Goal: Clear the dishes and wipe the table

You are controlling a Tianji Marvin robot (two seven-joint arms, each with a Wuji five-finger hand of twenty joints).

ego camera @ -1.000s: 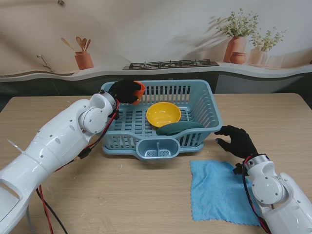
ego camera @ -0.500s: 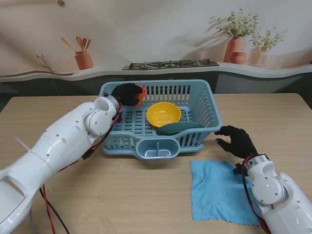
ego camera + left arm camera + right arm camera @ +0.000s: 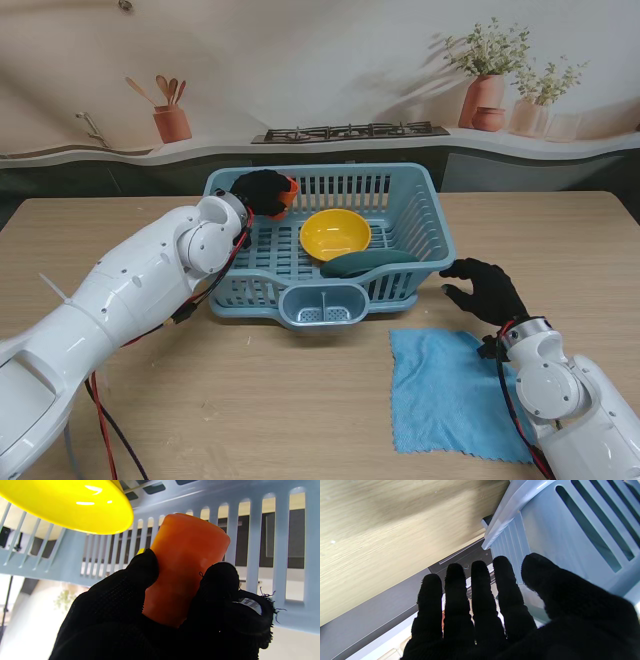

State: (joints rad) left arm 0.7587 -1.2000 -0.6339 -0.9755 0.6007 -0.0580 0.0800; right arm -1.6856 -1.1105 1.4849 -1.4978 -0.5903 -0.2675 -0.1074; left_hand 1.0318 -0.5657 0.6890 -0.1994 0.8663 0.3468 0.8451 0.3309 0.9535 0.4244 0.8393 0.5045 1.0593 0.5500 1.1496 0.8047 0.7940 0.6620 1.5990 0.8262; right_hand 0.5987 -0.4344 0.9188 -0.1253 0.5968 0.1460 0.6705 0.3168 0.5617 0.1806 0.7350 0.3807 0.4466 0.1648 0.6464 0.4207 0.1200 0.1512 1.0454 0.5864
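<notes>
Orange cup sits in the far left corner of the blue dish rack, gripped by the left hand. Left wrist view: black-gloved fingers wrapped on both sides of the cup, cup tilted, slatted rack wall right behind it. Can't tell if the cup touches the rack floor.

Beside it in the rack: yellow bowl, mid-rack, open side up, just right of the cup; its rim shows close to the cup in the left wrist view. Teal plate leans at the near side of the bowl, overlapping its near edge. Cutlery pocket on the rack's near wall, contents not readable.

Left forearm crosses over the rack's left wall, so that corner is crowded: wall behind, bowl to the right.

Right hand just off the rack's near right corner, fingers spread, holding nothing; right wrist view shows fingers extended near the rack's outer wall, contact not clear. Blue cloth lies flat on the table, nearer to me than the right hand, partly under the right forearm.

Open wood surface left and near of the rack, and right of the rack toward the table's far right edge.
</notes>
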